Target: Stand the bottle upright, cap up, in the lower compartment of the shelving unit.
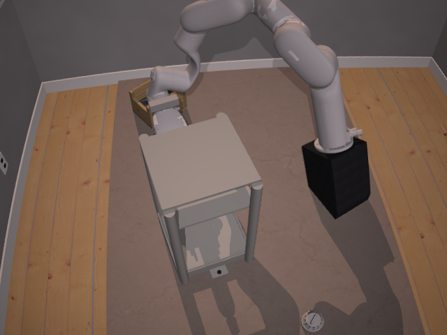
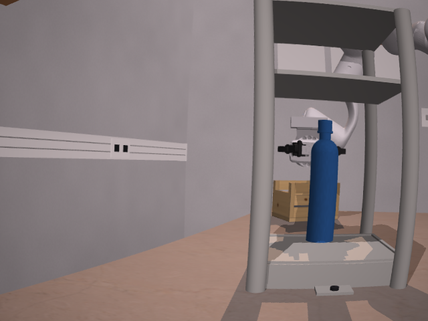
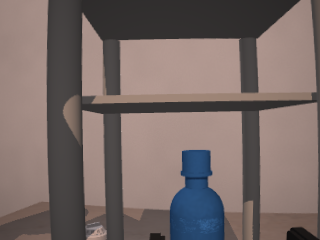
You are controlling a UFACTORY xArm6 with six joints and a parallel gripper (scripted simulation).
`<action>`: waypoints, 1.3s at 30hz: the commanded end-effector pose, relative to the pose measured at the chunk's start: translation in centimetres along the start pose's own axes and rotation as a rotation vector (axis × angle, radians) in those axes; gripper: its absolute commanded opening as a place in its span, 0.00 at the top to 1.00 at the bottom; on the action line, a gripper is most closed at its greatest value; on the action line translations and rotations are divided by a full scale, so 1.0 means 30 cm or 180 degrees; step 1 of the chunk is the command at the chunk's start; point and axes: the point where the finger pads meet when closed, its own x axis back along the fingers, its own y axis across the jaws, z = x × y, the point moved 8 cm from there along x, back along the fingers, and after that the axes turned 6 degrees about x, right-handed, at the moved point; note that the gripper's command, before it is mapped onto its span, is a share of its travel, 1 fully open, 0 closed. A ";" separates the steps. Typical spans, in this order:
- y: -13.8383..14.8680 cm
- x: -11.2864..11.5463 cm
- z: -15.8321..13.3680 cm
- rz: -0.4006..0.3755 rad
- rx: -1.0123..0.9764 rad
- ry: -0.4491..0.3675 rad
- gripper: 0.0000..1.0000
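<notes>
The blue bottle stands upright, cap up, on the floor of the lower compartment of the shelving unit, towards its rear edge. The gripper sits behind the unit level with the bottle's upper part, fingers spread and holding nothing; the bottle stands free in front of it. A wooden crate rests on the brown mat behind the unit.

From above, the grey shelving unit's flat top board hides the bottle; at twelve o'clock it covers your gripper too.
</notes>
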 end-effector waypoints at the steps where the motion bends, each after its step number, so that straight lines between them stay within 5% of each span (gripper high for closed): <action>1: 0.008 0.002 0.051 -0.0002 0.0010 -0.0006 0.30; 28: 0.018 0.002 0.151 -0.0002 0.0010 -0.0006 0.30; 29: 0.018 0.002 0.151 -0.0002 0.0010 -0.0006 0.00; 39: 0.018 0.002 0.151 -0.0002 0.0010 -0.0006 0.00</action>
